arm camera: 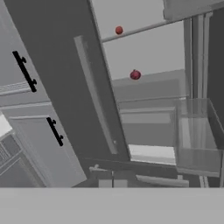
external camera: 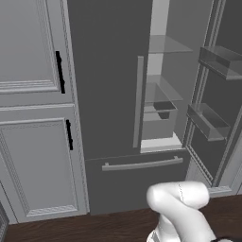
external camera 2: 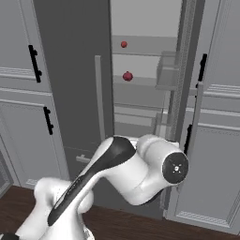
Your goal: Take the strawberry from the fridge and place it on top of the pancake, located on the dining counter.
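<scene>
— Two red fruits sit in the fridge (external camera 2: 75,70) ahead of us, whose right door stands open while the left door is closed. Which one do we want?

— We want the strawberry (external camera 2: 123,44), the tiny bright one on the upper shelf (external camera 2: 145,45), near that shelf's left end, close beside the edge of the closed door. The darker, larger fruit (external camera 2: 127,76) with a tip sits on the shelf below, almost straight under it. We leave that one alone.

— Where does our gripper stand?

— Its fingers are pressed together with nothing between them, as far as we can judge; the tips themselves are hard to make out at the bottom of the hand view. The arm (external camera 2: 140,171) is folded low in front of the fridge, well short of the shelves.

— So the step in hand is the reach?

— We think so. First we should spread the fingers before we enter, since a closed gripper would only nudge the berry away. Then we raise the hand to the upper shelf's height and go in through the opening, keeping clear of the closed door's bar handle (external camera 2: 99,98) on one side and the open door's bins (external camera 2: 168,71) on the other.

— And the grasp?

— The berry is small and round, so we centre it between the fingers and close gently; off-centre, it may roll toward the back of the shelf. We come in level, just above the glass, so the fingertips do not scrape it.
</scene>
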Available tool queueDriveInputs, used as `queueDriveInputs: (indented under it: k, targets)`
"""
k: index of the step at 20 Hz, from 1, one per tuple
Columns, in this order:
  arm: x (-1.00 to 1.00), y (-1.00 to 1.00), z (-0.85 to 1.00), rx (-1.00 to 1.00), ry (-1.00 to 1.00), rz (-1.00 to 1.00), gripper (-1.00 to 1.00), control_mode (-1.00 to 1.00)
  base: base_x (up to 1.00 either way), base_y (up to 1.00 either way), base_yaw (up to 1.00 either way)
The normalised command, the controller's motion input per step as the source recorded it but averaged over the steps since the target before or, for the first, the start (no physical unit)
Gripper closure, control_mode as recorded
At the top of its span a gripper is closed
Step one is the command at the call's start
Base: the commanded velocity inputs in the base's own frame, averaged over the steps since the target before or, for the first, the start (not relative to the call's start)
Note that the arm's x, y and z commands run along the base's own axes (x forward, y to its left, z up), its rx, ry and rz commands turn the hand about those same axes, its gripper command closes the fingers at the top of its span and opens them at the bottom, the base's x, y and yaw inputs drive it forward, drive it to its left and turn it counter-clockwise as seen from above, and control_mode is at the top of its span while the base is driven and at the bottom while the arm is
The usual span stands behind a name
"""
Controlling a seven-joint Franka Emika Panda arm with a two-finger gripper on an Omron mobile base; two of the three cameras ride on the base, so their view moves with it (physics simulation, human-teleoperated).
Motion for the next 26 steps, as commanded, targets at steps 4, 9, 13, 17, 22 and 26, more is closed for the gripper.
queueDriveInputs:
  k: [4,9,13,17,22,26]
  targets:
    - [-0.06,1.00,0.29,0.00,0.09,-0.26,1.00,-1.00,0.00,0.00,0.00]
    - [0.11,1.00,0.01,-0.13,0.03,-0.18,1.00,-1.00,0.00,0.00,0.00]
    - [0.47,0.64,0.00,-0.23,0.32,0.00,1.00,-1.00,0.00,0.00,0.00]
    - [0.44,0.58,0.02,-0.21,0.31,0.00,1.00,-1.00,0.00,0.00,0.00]
    - [0.55,0.50,0.00,-0.12,0.24,0.00,-1.00,-1.00,0.00,0.00,0.00]
    - [0.46,0.17,0.00,0.02,0.08,0.00,-1.00,-1.00,0.00,0.00,0.00]
